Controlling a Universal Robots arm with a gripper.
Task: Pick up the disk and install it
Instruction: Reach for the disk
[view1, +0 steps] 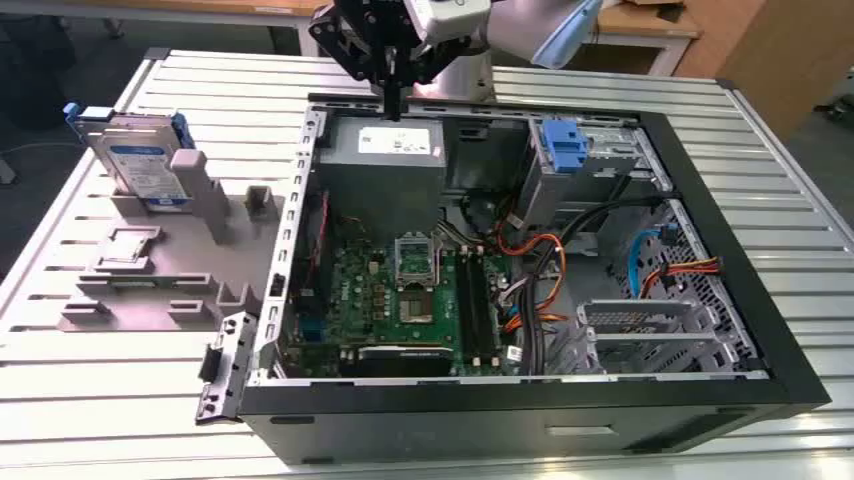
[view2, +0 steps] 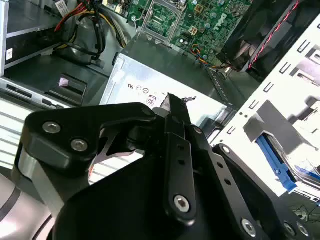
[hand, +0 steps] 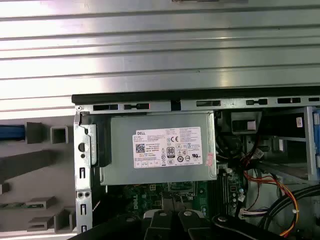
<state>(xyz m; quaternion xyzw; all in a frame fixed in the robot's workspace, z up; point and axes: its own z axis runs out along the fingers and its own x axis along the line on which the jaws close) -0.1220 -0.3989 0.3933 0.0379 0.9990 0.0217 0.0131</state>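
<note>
black pincer (view1: 394, 102) with silver screw heads (view2: 181, 202), silver-grey arm (view1: 461, 72), pale blue joint cap (view1: 567, 35).

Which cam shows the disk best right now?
Exterior view: the disk stands upright in the grey holder, with its label facing the camera. In both wrist views a blue sliver is probably its rail.

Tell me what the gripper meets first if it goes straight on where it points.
Probably the power supply, right below the gripper, though depth is hard to judge. The disk stands outside the case, at the exterior view's left.
</note>
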